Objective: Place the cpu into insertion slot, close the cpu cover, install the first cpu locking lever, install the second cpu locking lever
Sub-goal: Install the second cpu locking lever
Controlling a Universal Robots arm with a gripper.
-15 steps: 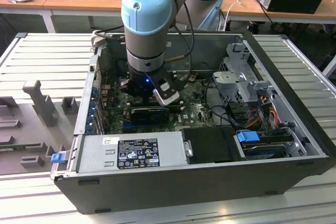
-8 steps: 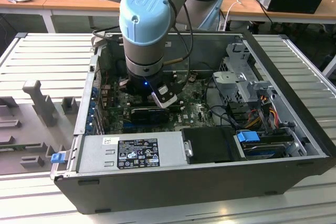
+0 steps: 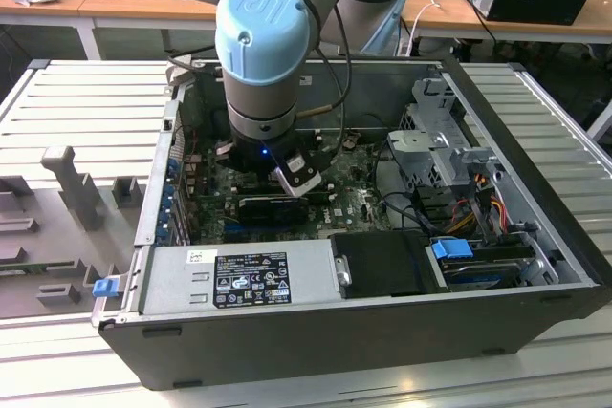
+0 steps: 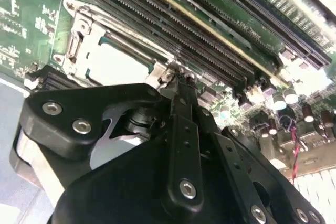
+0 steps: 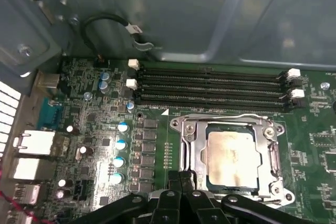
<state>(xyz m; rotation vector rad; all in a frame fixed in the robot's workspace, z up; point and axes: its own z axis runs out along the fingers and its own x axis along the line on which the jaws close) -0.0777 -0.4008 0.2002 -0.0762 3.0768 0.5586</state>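
The cpu (image 5: 232, 158) lies flat in the insertion slot (image 5: 203, 157), its pale metal face up. The silver cpu cover (image 5: 190, 148) is down around it, framing the chip. A thin lever rod (image 5: 226, 115) runs along the cover's side nearest the memory slots. My gripper (image 5: 181, 176) has its two black fingers pressed together, shut, with the tips at the cover's edge beside one corner. In the second wrist view the gripper (image 4: 176, 77) tip touches the metal at the corner of the cover (image 4: 79, 35), next to the cpu (image 4: 118, 64). It pinches nothing.
Several long black memory slots (image 5: 210, 85) run beside the socket. Blue-topped capacitors (image 5: 121, 145) and rear ports (image 5: 37, 142) stand on the other side. The arm (image 3: 263, 54) reaches down into the open case, between the power supply (image 3: 239, 279) and drive cage (image 3: 440, 131).
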